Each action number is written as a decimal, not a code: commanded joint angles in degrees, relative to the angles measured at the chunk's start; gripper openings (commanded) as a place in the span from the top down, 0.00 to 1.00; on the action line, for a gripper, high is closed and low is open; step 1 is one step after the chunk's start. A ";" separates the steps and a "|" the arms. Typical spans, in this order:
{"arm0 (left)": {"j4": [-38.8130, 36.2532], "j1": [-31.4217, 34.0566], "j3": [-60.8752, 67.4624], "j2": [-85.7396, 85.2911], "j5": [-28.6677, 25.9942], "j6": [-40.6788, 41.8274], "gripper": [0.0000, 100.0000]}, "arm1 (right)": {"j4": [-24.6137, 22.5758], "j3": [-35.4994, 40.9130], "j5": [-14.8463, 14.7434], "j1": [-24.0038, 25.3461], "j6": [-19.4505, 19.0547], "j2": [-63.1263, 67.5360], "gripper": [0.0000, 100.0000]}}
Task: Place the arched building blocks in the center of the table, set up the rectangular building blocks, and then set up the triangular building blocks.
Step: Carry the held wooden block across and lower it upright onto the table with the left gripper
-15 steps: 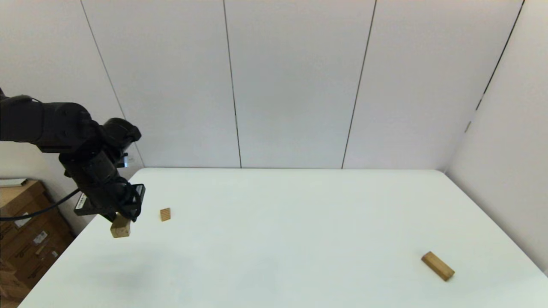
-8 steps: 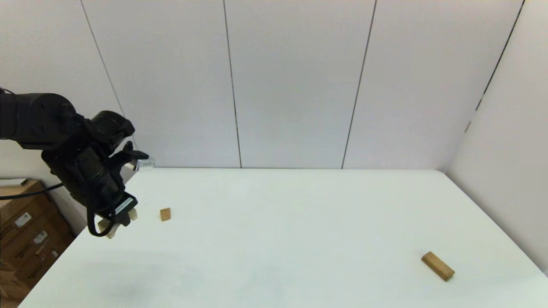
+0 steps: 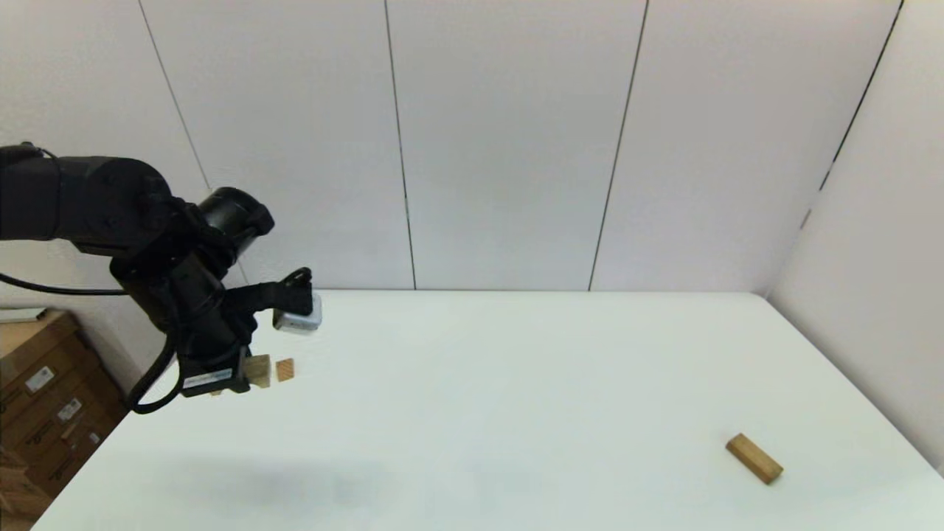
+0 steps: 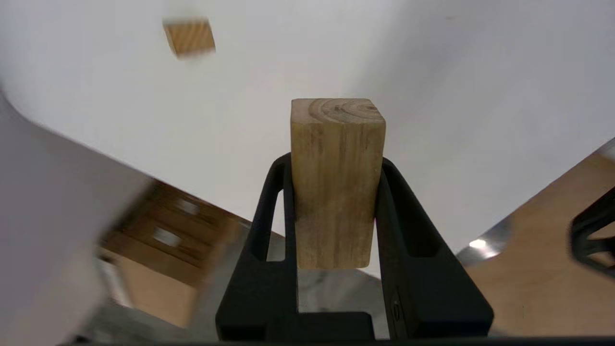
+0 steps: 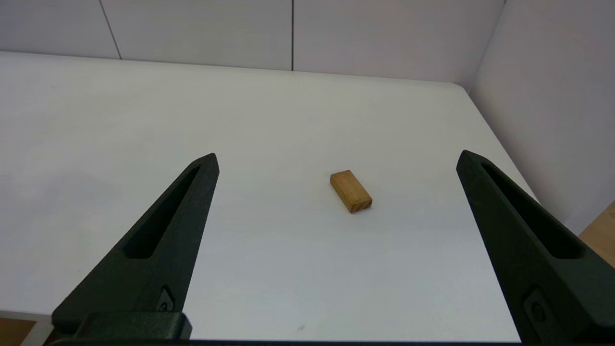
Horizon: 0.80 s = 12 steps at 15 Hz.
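Left gripper [image 4: 336, 192] clamps the chunky light-wood arched block [image 4: 336, 182] above the white table's [image 3: 479, 383] left edge. Small striped triangular wooden block [image 3: 285, 369] lies just beside. Right gripper [image 5: 336, 163] spread wide.

Far left above the white table [image 3: 472, 383], a chunky light-wood block [image 3: 257, 369] hangs beside a small wooden prism [image 3: 285, 369]; a slim tan bar [image 3: 754, 458] lies near right.

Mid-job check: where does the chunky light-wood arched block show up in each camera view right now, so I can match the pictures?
Head view: the chunky light-wood arched block is at the table's far left, held by the left gripper.
Left wrist view: it fills the middle, clamped between the two black fingers.
Right wrist view: not in it; only the slim tan rectangular bar shows.
Shared landmark: the small striped triangular block, beside the arch in head view, appears in the left wrist view.
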 commanded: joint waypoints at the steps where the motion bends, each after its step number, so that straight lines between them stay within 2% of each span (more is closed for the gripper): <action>1: 0.26 -7.62 -2.72 2.83 -0.26 2.43 1.00 | -0.01 0.09 0.02 0.01 -0.05 -0.01 0.00; 6: 0.52 -14.74 -7.90 7.92 -6.59 -1.35 1.00 | -0.01 0.09 0.02 0.01 -0.05 -0.01 0.00; 12: 2.80 -24.14 -18.80 16.45 -8.17 -6.45 1.00 | -0.01 0.09 0.02 0.01 -0.05 -0.01 0.00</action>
